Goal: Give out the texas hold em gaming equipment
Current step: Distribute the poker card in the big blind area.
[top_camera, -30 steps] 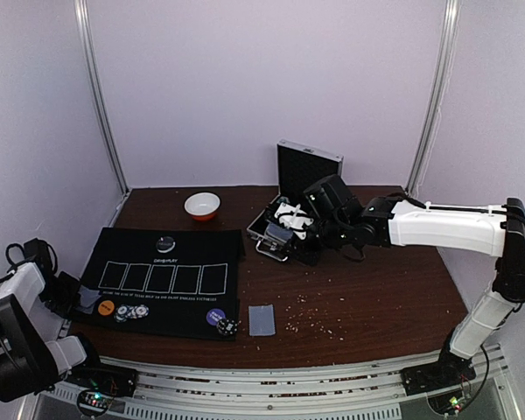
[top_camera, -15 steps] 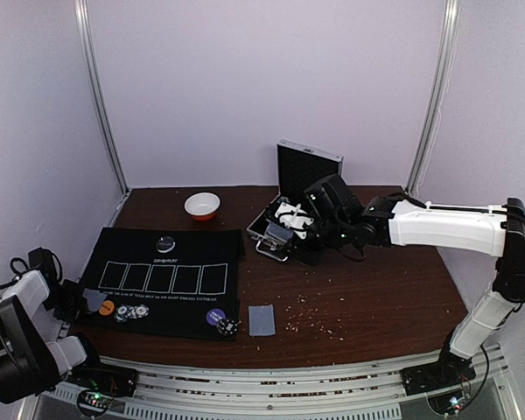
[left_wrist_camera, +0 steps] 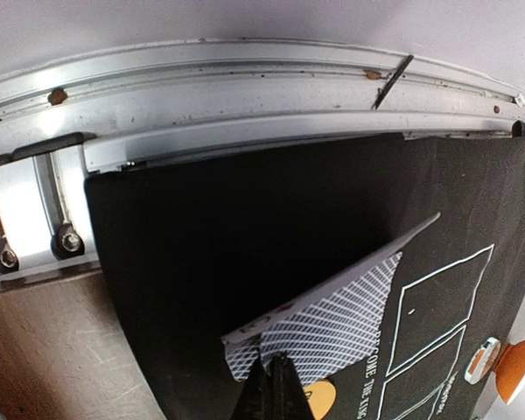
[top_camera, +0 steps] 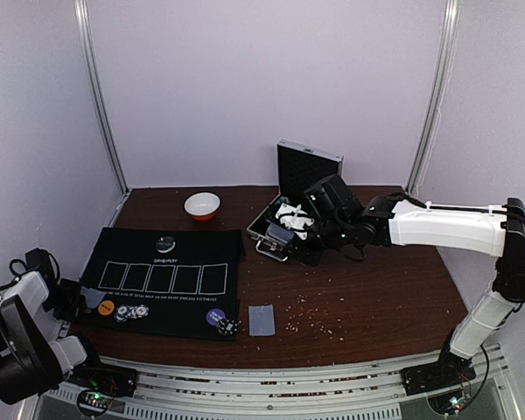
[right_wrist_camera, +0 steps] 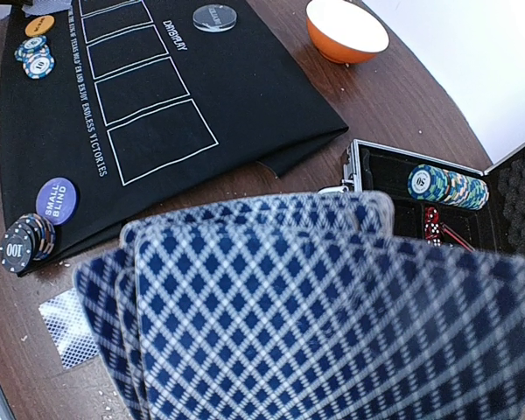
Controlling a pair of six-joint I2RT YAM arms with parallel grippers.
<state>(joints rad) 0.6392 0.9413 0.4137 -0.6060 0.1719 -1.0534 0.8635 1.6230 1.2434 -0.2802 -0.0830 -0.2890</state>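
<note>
The left hand (left_wrist_camera: 276,366) is at the far left, pinched shut on the edge of two overlapping cards (left_wrist_camera: 332,311). The cards are tilted, a patterned back showing, over the left border of the black mat (top_camera: 188,306), which lies on the tabletop (top_camera: 385,293) beside a metal rail (left_wrist_camera: 201,96).

On the mat's near left corner sits an orange disc (top_camera: 106,308), with a few striped chips (top_camera: 133,311) just to its right. A row of white-outlined boxes runs across the middle of the mat, and a grey disc (top_camera: 164,244) rests beyond them near the far edge. Further back, off the mat, stands the bowl (top_camera: 202,206).

At the mat's near right corner a purple disc (top_camera: 214,317) lies touching a short stack of black chips (top_camera: 228,327). Just right of the mat, a loose card (top_camera: 262,319) lies face down on the bare wood, and crumbs (top_camera: 319,325) are scattered to its right.

Behind, an open case (top_camera: 308,168) stands with its lid upright. The right wrist view shows a chip row (right_wrist_camera: 446,185) and red dice (right_wrist_camera: 431,223) inside it. The right hand (top_camera: 290,229) hovers just in front of the case, clamped on a fan of cards (right_wrist_camera: 315,306), whose blue diamond backs fill most of its own camera's view.
</note>
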